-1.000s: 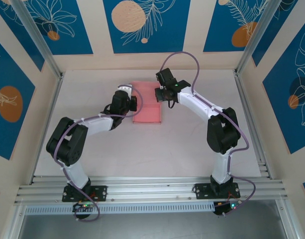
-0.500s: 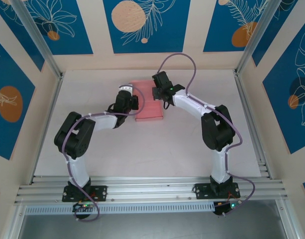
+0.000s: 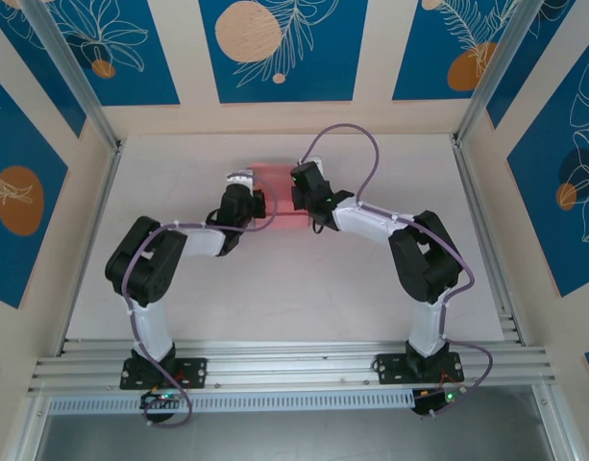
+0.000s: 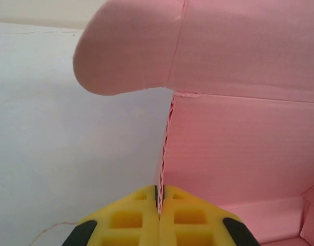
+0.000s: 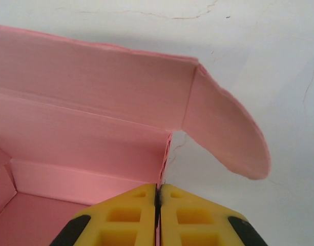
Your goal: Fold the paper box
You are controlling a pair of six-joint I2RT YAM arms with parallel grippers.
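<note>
Card, pink, matte and finely ribbed, makes up the paper box (image 3: pixel 278 181), which is seen at the far middle of the white desk (image 3: pixel 275 288), between the two arms. Its hollow is turned upward, with thin side walls raised; its long axis cannot be told. A rounded flap (image 4: pixel 127 51) is spread outward beside each clamped edge. The left tool (image 4: pixel 158 205) is clamped on the box's left wall edge, the right tool (image 5: pixel 158 197) on its right wall edge, with yellow pads (image 5: pixel 131 215) pressed together.

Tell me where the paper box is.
In the top view the paper box sits far-centre on the table, its side walls clamped by the left gripper and right gripper.
</note>
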